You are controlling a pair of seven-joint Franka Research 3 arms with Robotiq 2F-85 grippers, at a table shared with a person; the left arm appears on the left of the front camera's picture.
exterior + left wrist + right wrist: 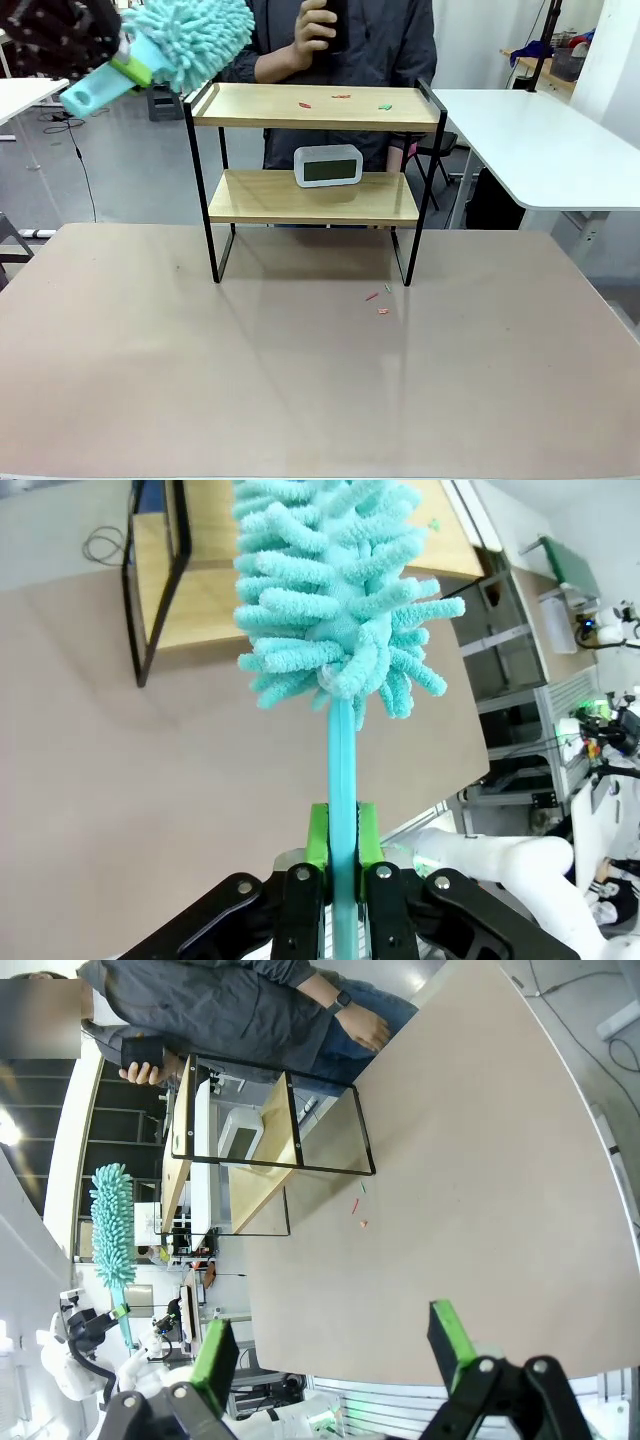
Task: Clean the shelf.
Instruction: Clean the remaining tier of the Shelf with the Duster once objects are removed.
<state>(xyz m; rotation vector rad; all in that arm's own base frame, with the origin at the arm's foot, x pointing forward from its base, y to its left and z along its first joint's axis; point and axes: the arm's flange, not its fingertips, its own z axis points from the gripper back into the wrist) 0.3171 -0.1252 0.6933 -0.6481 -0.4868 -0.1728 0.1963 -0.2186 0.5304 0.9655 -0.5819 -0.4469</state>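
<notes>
The shelf (310, 106) stands mid-table, two wooden boards in a black frame. Small red and green scraps (338, 99) lie on its top board. A white digital clock (327, 165) sits on the lower board. My left gripper (340, 865) is shut on the handle of a teal fluffy duster (335, 590), whose head (190, 40) hangs just above and left of the shelf's top left corner. My right gripper (335, 1345) is open with nothing between its fingers, hovering high over the table, far from the shelf (265, 1120).
A few scraps (378, 300) lie on the tan table in front of the shelf's right leg. A person (340, 40) stands behind the shelf holding a dark object (330, 22). A white table (530, 140) sits at the right.
</notes>
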